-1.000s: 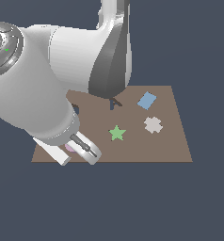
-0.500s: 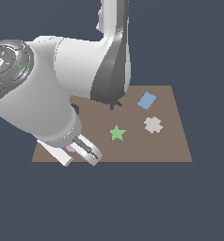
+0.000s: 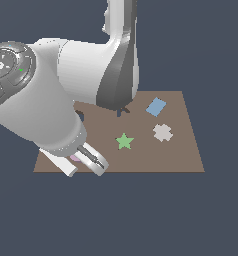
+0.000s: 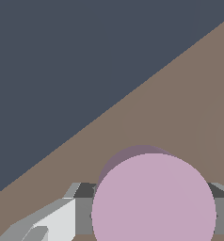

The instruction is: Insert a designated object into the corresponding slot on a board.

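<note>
Here the arm fills the left and centre of the exterior view, and its gripper [image 3: 86, 161] sits low at the lower left, over the near left corner of the brown board [image 3: 181, 150]. A sliver of the lilac-pink disc [image 3: 75, 158] shows between the two pale fingers [image 3: 93, 161], just above the board's surface there. In the wrist view the disc [image 4: 154, 197] is large and round in the lower middle of the frame, with a grey finger [image 4: 62, 216] against its one side and another grey part at its other edge (so the fingers look clamped on the disc). The darker lilac crescent along its upper edge is the disc's own side.

Toward the middle of the exterior view lies a green star [image 3: 124, 141], with a beige cross-shaped piece [image 3: 162, 132] to its right and a blue tile [image 3: 156, 106] further up. A dark cutout [image 3: 122, 110] peeks out beneath the arm's grey link. The curved right edge of the round hole shows just right of the forearm; the arm hides the rest of it.
</note>
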You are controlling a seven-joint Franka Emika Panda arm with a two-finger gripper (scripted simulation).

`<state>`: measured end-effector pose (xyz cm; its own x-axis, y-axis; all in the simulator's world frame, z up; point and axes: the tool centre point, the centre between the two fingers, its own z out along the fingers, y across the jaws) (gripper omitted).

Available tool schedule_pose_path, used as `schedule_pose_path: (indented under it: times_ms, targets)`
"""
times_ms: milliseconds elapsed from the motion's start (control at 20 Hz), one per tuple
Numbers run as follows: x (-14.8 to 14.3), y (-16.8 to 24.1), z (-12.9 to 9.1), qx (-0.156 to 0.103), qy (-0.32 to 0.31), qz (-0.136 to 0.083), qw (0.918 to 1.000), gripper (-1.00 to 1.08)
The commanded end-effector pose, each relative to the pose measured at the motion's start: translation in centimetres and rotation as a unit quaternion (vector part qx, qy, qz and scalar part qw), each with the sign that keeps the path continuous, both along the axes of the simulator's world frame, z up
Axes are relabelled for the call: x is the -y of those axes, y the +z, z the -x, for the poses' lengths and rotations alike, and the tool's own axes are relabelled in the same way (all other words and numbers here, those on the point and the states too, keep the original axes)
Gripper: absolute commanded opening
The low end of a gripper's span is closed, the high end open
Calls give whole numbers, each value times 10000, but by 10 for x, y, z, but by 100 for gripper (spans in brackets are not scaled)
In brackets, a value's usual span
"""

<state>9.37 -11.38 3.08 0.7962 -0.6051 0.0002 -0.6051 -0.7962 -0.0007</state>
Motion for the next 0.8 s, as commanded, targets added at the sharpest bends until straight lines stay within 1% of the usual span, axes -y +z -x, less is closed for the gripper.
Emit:
schedule_pose_path:
  times_ms: [0, 350, 550, 750]
  targets:
    - [0, 0, 1, 0, 24, 0, 10000, -100]
    - [-2, 1, 11, 0, 321, -1, 9995, -100]
    - [-2, 2, 22, -1, 643, -1, 9979, -100]
    - [-2, 3, 37, -1, 1071, -1, 9942, -100]
